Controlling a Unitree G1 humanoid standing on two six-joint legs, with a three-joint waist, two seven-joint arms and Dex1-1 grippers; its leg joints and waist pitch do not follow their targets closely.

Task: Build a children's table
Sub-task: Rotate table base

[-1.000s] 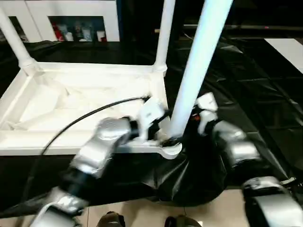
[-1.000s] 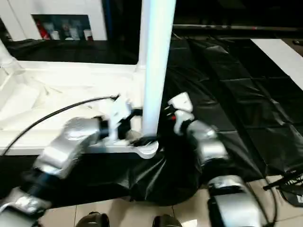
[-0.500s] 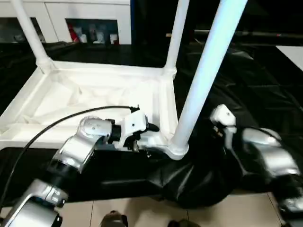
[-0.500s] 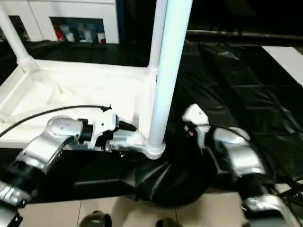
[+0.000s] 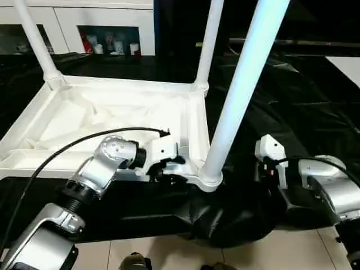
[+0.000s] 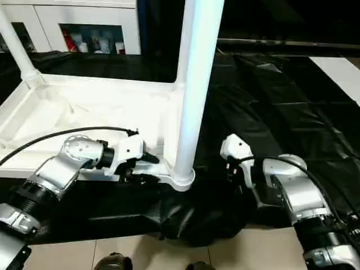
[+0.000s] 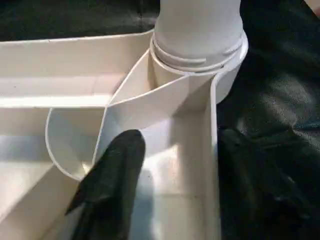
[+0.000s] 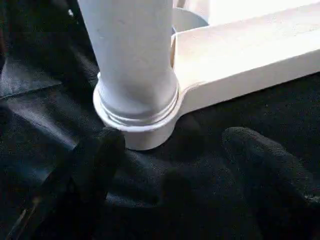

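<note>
Left wrist view shows my left gripper [image 7: 167,165] open astride the tabletop [image 5: 112,121] rim, steadying its near right corner at the surface's [image 5: 292,112] front edge. Right gripper [image 8: 175,150] hangs open just off the seated leg [image 5: 239,95].

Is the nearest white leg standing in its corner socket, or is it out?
In: the leg stands upright, its base ringed by the socket.

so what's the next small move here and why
Probably close the left tool on the tabletop's rim to hold it. Its fingers straddle the rim wall, the near leg stands seated in its corner socket, and the right tool is open, clear of it.
</note>
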